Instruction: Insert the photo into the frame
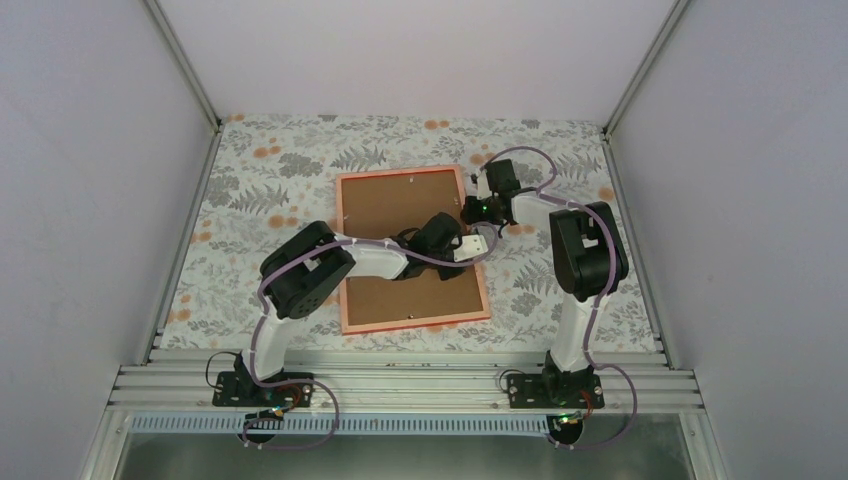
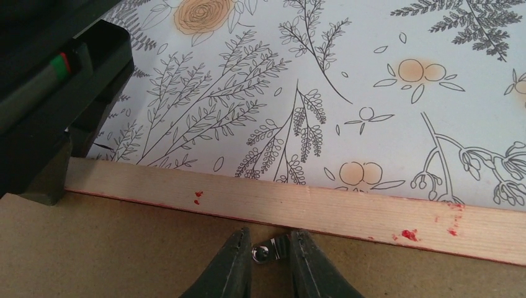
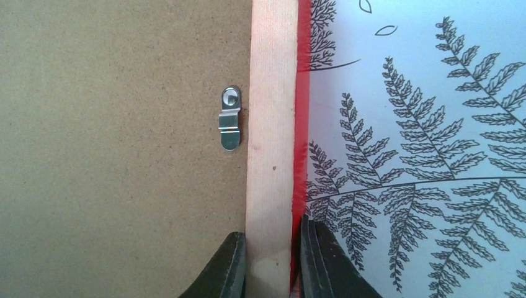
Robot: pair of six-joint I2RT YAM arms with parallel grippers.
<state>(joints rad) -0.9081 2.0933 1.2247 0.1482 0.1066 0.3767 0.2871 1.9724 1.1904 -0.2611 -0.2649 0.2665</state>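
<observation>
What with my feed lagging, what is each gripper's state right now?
Left gripper: part open, astride the metal clip.
Right gripper: closed on the frame edge.

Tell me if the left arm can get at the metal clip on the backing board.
Probably yes: the left gripper straddles the clip, with nothing in between. The right gripper holds the frame by its rail, farther along.

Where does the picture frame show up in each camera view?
Top external: the frame lies back up, mid-picture.
Left wrist: its pale rim crosses the lower picture, above the left fingers straddling a metal clip.
Right wrist: a vertical strip at centre, pinched by the right fingers.
Shared landmark: the brown backing board.
</observation>
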